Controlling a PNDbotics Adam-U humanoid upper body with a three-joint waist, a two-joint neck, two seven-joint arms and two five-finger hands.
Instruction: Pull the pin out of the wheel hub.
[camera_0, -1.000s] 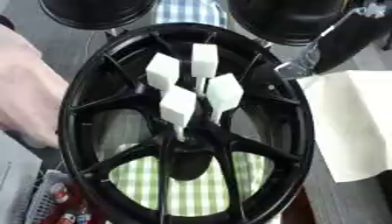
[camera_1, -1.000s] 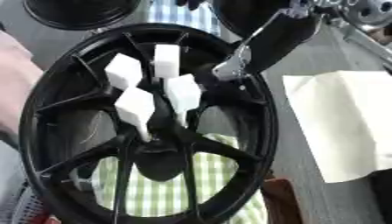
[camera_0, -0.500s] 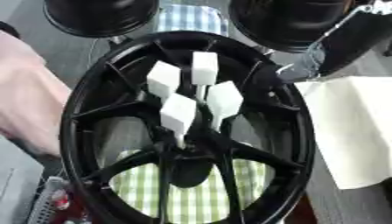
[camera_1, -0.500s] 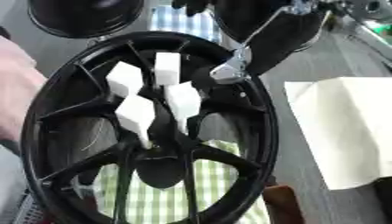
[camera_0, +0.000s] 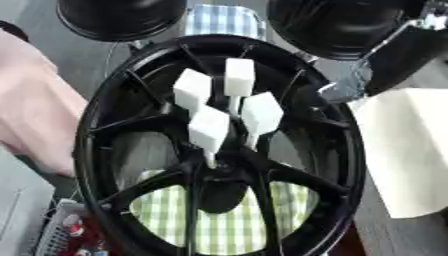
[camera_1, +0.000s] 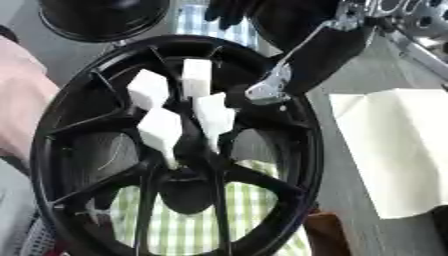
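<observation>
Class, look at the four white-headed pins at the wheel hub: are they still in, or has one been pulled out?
All four white pins are in: their stems run down into the black wheel hub. The robot hand is beside them, holding none.

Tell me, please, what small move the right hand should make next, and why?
Probably ease the right hand slightly left and down onto the nearest white-headed pin. The hand hangs over the wheel's upper right rim, close beside that pin but apparently touching none, and all four pins stand in the hub.
</observation>
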